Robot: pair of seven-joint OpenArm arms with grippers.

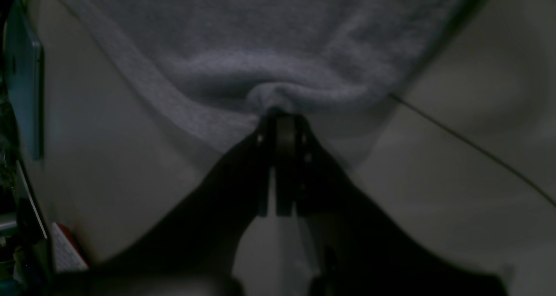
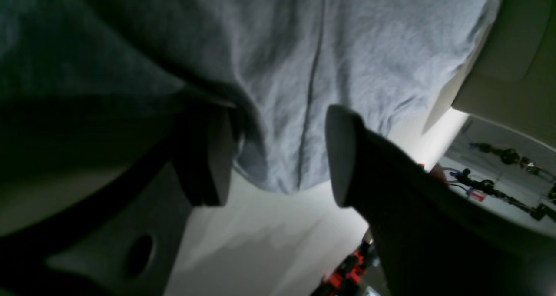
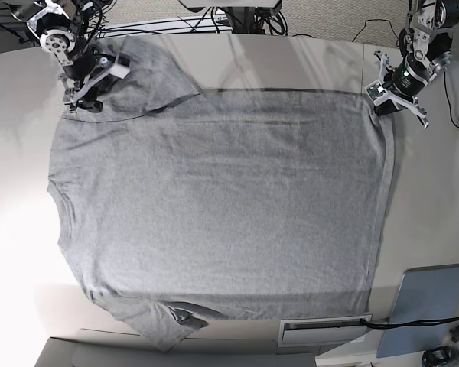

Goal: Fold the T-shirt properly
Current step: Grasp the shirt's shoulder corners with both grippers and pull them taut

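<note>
Spreading over most of the frame's middle, the grey T-shirt [image 3: 229, 199] lies on the desk [image 3: 436, 206]. The left gripper [image 1: 282, 118], upper right, pinches its edge; the right gripper [image 2: 278, 157], upper left, stands wide. A blue-grey panel [image 3: 423, 306] sits lower right.

the grey t-shirt [image 3: 229, 206] lies spread broad across the pale bench [image 3: 30, 245], its plain side up and unfolded over most of its area — soft ripples run through the cloth. toward the bench's far left corner it bunches into creased layers; a crumpled flap reaches the near edge at the left, probably a sleeve.
</note>
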